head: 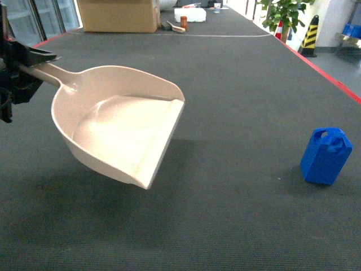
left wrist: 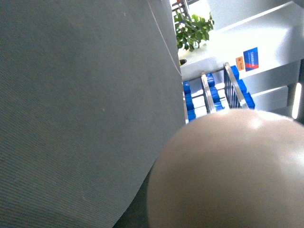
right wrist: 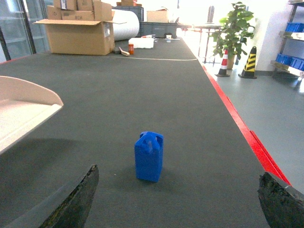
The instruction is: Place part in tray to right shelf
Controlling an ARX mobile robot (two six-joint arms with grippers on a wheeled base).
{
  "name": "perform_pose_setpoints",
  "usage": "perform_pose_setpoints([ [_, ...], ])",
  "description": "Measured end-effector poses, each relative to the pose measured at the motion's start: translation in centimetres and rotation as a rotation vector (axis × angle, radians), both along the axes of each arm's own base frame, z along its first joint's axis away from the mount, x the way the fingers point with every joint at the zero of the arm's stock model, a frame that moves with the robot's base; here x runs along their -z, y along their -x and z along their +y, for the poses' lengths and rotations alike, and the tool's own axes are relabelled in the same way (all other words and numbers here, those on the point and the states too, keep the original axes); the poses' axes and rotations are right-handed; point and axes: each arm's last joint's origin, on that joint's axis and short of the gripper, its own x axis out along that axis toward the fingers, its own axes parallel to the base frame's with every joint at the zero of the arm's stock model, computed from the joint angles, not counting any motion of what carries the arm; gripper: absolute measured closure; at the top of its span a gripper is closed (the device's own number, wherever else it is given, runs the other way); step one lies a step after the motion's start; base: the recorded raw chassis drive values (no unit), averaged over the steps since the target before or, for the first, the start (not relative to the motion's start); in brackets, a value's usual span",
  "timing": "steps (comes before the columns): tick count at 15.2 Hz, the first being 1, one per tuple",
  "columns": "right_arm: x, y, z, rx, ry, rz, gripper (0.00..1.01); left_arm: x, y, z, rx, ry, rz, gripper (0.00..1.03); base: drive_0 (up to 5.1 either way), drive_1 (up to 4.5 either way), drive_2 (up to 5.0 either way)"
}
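Note:
The beige tray (head: 124,127) hangs tilted above the dark mat, casting a shadow beneath it. My left gripper (head: 35,69) is shut on its handle at the far left. In the left wrist view the tray's rounded back (left wrist: 228,171) fills the lower right and hides the fingers. The blue part (head: 326,156) stands upright on the mat at the right, apart from the tray. My right gripper (right wrist: 178,204) is wide open above the mat, well back from the part (right wrist: 149,156), nothing between its fingers (right wrist: 76,204). The right shelf (left wrist: 207,92), with steel rails and blue crates, shows beyond the mat.
A red stripe (head: 333,79) marks the mat's right edge, with grey floor past it. A cardboard box (head: 118,14) and a white box (head: 190,14) stand at the far end. A potted plant (head: 285,11) and a striped cone (head: 309,35) stand off to the right.

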Motion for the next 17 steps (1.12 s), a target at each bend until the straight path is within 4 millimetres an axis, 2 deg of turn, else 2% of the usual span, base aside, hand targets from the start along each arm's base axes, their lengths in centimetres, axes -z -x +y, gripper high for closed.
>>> perform_pose_setpoints([
  [4, 0.0, 0.0, 0.0, 0.0, 0.0, 0.0, 0.03, -0.3, 0.2, -6.4, 0.085, 0.14, 0.001, 0.86, 0.0, 0.0, 0.0],
  [8, 0.0, 0.0, 0.0, 0.0, 0.0, 0.0, 0.03, 1.0, 1.9, -10.5, 0.183, 0.196, 0.079, 0.86, 0.0, 0.0, 0.0],
  [11, 0.0, 0.0, 0.0, 0.0, 0.0, 0.0, 0.03, 0.8, 1.8, -10.6, 0.171, 0.194, 0.097, 0.86, 0.0, 0.0, 0.0],
  [12, 0.1, -0.8, -0.3, 0.125, 0.001, 0.293, 0.03, 0.9, 1.7, -10.2, 0.155, 0.194, 0.096, 0.86, 0.0, 0.0, 0.0],
  [13, -1.2, -3.5, -1.2, 0.154, -0.019, 0.349, 0.03, 0.8, 1.8, -10.4, 0.164, 0.194, 0.094, 0.86, 0.0, 0.0, 0.0],
  [14, -2.2, -7.0, -1.5, 0.097, -0.032, 0.364, 0.03, 0.8, 1.8, -10.5, 0.167, 0.194, 0.095, 0.86, 0.0, 0.0, 0.0],
  [17, -1.9, -14.6, -1.4, 0.009, -0.007, 0.47, 0.03, 0.7, 1.8, -10.5, 0.167, 0.194, 0.094, 0.86, 0.0, 0.0, 0.0],
])
